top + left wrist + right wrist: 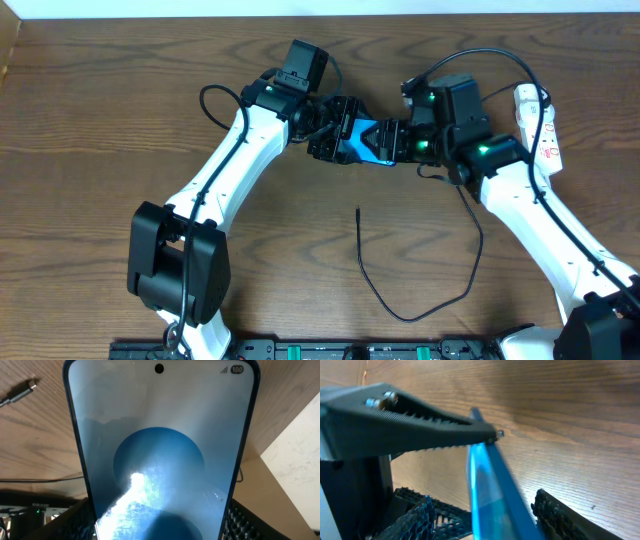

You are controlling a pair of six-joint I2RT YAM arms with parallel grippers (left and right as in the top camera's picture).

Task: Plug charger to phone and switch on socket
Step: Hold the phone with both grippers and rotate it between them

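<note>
The phone point(160, 460) screen fades from pale grey to bright blue, with a round deeper-blue blob and a dark blue rim. Table point(100, 120): brown wood grain. Socket point(541, 125): white, marks seemingly red. Cable point(360, 250): black.

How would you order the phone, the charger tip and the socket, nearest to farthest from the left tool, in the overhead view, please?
1. phone, held in the left tool.
2. charger tip, lower, mid-picture.
3. socket, far right edge.

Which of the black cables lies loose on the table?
The thin charger, curving below the phone; the thicker ones belong to the arms.
</note>
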